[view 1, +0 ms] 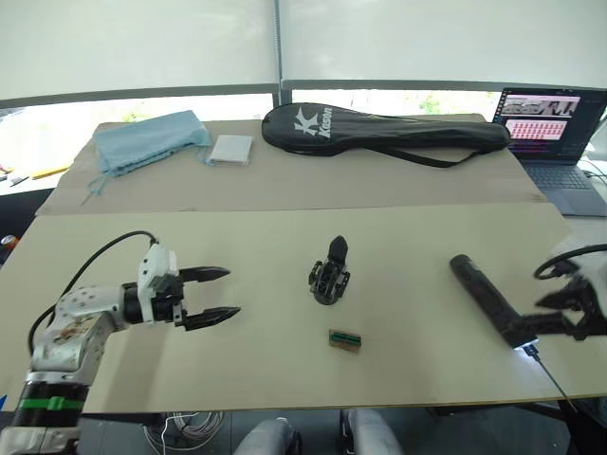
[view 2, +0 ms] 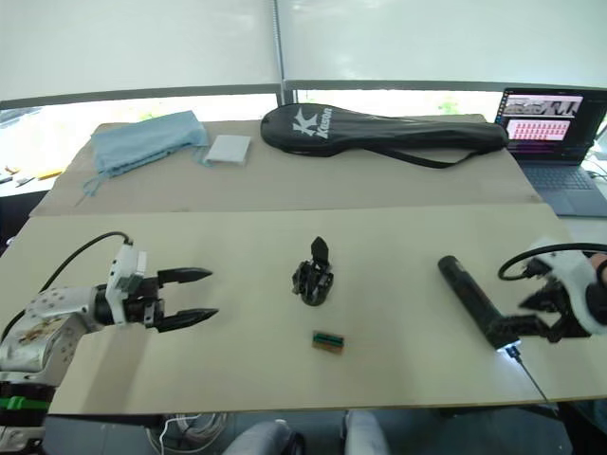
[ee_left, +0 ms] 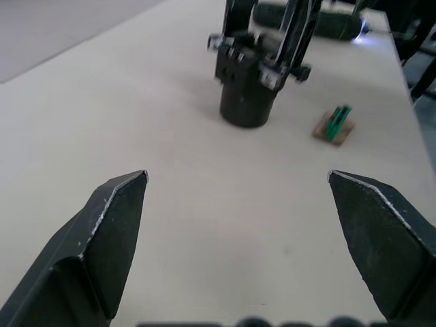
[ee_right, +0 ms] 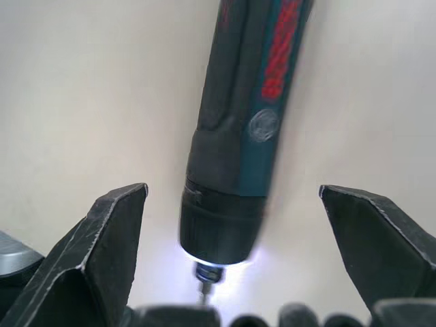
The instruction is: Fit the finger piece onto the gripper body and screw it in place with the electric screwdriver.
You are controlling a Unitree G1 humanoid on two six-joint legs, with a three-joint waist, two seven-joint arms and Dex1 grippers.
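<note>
- Two head views, one scene: the gripper body stands near the middle of the table, one pointed finger sticking up. The electric screwdriver lies flat toward the table's right edge, bit end nearest the front edge with its lamp lit. A small green-topped block lies just in front of the gripper body. I cannot make out the finger piece as a loose part. Along the back edge lie a racket bag, a blue cloth and a laptop.
- Left wrist view: the left gripper hovers over bare table, jaws wide apart, holding nothing and well short of the gripper body. That body looks rigid, light and easily tipped; its round base seems the steadiest place to hold.
- Right wrist view: the right gripper has its jaws wide apart on either side of the screwdriver's bit end, touching nothing. The tool looks stiff, smooth and fairly heavy, and liable to roll, so I would grip the thick barrel behind the collar, not the thin bit.
</note>
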